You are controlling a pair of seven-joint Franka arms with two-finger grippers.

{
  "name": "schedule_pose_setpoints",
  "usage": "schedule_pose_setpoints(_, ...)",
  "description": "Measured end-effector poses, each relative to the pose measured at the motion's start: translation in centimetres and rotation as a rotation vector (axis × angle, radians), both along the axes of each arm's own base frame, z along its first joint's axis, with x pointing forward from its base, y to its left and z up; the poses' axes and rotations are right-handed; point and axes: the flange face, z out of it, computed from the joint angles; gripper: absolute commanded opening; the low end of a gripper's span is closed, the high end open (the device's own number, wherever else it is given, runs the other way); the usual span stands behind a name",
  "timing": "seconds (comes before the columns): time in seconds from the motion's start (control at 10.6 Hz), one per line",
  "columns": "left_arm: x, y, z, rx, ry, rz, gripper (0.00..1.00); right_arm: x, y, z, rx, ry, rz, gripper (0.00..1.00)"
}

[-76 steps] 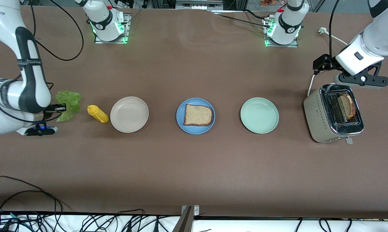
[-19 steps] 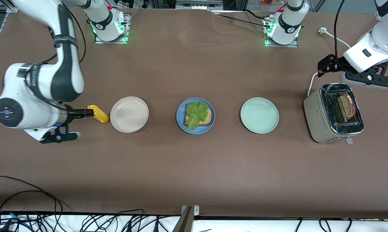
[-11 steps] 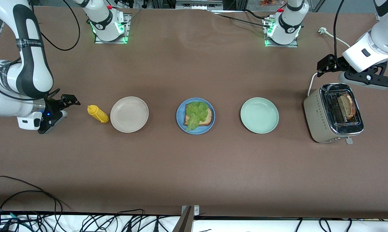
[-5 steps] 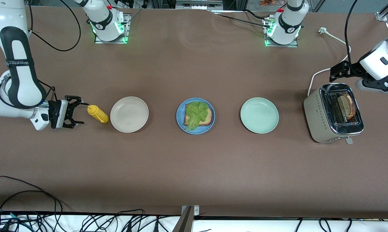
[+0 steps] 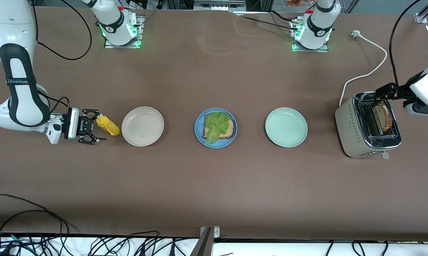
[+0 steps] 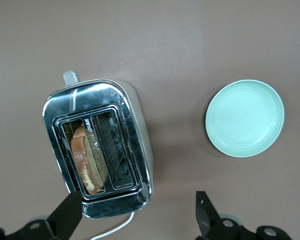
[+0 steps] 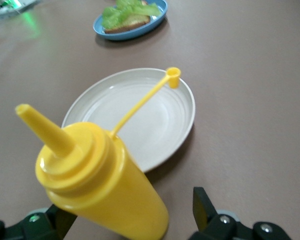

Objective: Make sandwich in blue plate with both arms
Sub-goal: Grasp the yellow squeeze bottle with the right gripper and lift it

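**Both grippers open at their targets, sandwich half built**

Taking the blue plate (image 5: 215, 142) as the landmark and working from the right arm's end of the table toward the left arm's end.

Well off toward the right arm's end, the right gripper (image 5: 93, 128) sits low with its fingers spread wide on either side of the yellow mustard bottle (image 5: 108, 125). The right wrist view shows the bottle (image 7: 97, 190) standing between them, not yet pinched and its cap hanging open on its strap. That placement suggests a side-on grasp of the body. Between bottle and blue plate lies the beige plate (image 5: 131, 137), bare.

The blue plate itself, mid-table, carries the unfinished sandwich: one bread slice (image 5: 229, 130) with a lettuce leaf (image 5: 216, 126) laid over it. The top slice is missing.

Toward the left arm's end comes the pale green plate (image 5: 286, 127), also bare, then the toaster (image 5: 349, 122), with the second toast slice (image 5: 384, 116) standing in a slot. The left gripper (image 6: 137, 212) hovers over the toaster, fingers fully apart and holding nothing, probably lined up to reach down and lift that slice.
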Motion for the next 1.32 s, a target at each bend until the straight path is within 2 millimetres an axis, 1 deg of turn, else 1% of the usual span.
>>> schedule_pose_setpoints(0.09, 0.3, 0.6, -0.5, 0.002, 0.001, 0.004, 1.00, -0.3, 0.3, -0.5, 0.035, 0.008, 0.007, 0.67)
schedule_pose_setpoints(0.19, 0.4, 0.8, -0.9, 0.002, 0.004, 0.007, 1.00, -0.5, 0.4, -1.0, 0.058, 0.017, 0.009, 0.44)
schedule_pose_setpoints(0.28, 0.4, 0.8, -1.0, 0.002, 0.005, 0.006, 1.00, -0.6, 0.4, -1.3, 0.066, 0.023, 0.009, 0.29)
schedule_pose_setpoints(0.38, 0.4, 0.8, -1.0, 0.002, 0.005, 0.006, 1.00, -0.7, 0.4, -1.3, 0.068, 0.023, 0.009, 0.24)
schedule_pose_setpoints(0.56, 0.4, 0.7, -1.0, 0.002, 0.005, 0.005, 1.00, -0.6, 0.4, -1.2, 0.070, 0.021, 0.006, 0.17)
schedule_pose_setpoints(0.75, 0.4, 0.6, -0.9, 0.002, 0.005, 0.003, 1.00, -0.3, 0.4, -1.0, 0.067, 0.027, -0.004, 0.16)
schedule_pose_setpoints(0.85, 0.5, 0.5, -0.9, 0.002, 0.005, 0.001, 1.00, 0.3, 0.4, -0.4, 0.063, 0.029, -0.016, 0.16)
schedule_pose_setpoints(1.03, 0.5, 0.4, -0.9, 0.002, 0.005, -0.002, 1.00, 1.9, 0.6, 1.8, 0.027, 0.080, -0.017, 0.16)
schedule_pose_setpoints(1.13, 0.5, 0.1, -0.9, 0.002, 0.005, -0.006, 1.00, 2.8, 0.7, 3.3, -0.005, 0.122, -0.006, 0.15)
schedule_pose_setpoints(1.32, 0.5, -0.5, -0.9, 0.001, 0.005, -0.016, 1.00, 4.8, 1.3, 7.0, -0.088, 0.196, 0.020, 0.13)
